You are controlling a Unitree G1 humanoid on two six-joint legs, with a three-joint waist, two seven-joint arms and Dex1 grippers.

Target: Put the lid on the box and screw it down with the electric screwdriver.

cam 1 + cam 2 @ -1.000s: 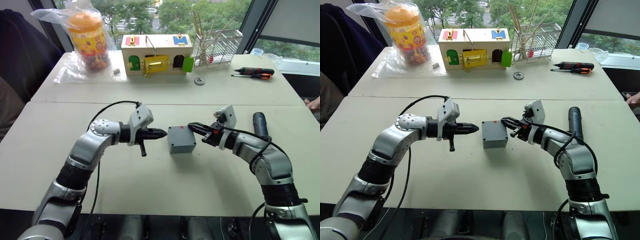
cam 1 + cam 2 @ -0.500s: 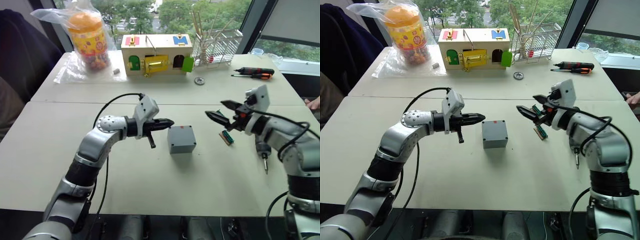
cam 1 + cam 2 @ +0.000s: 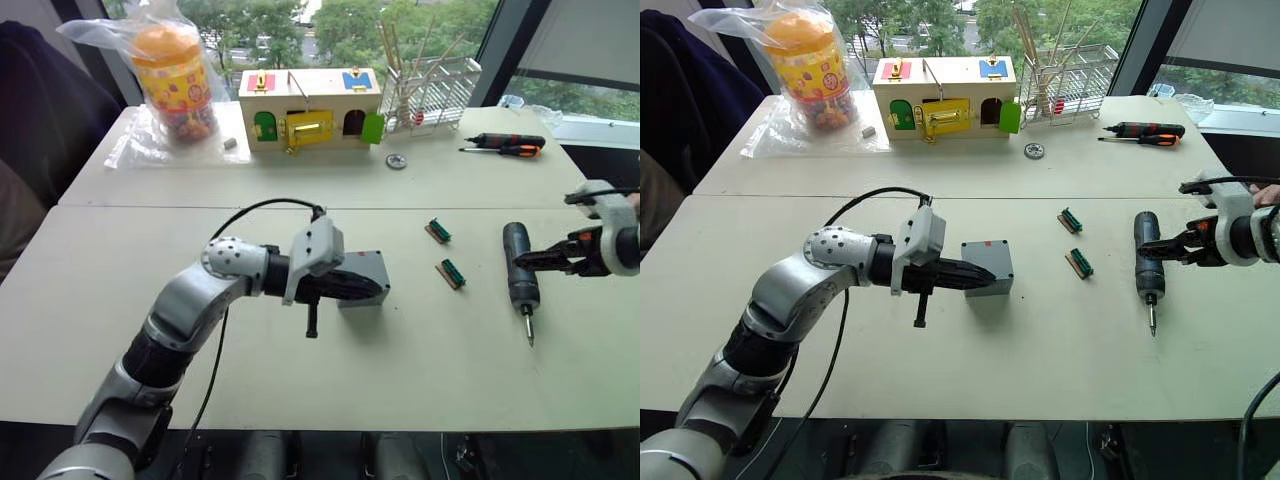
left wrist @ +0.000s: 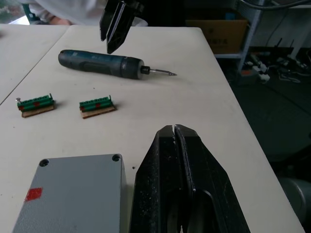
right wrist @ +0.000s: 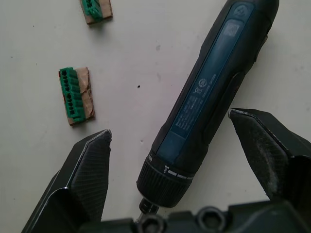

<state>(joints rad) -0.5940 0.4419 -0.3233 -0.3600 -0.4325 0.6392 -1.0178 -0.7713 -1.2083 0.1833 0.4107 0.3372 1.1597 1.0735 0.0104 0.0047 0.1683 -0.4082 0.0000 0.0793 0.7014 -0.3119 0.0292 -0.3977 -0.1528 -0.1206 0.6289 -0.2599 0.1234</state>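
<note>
The left tool [image 4: 174, 130], fingers pressed together, moves in the air beside the lidded box [image 3: 987, 264] mid-counter. To the right, the right tool [image 5: 181, 160] hangs spread astride the electric screwdriver [image 3: 518, 272] lying flat. Picking it up looks to be the step: descend, pinch. The counter edge [image 3: 600, 425] is near; open room lies leftward.

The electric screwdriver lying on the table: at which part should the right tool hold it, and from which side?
Probably the thick dark body, mid-length, taken from above. The electric screwdriver lies flat on the table, so only its long sides are free. The right tool is open and already straddles it near the collar; it should stay clear of the thin bit.
</note>
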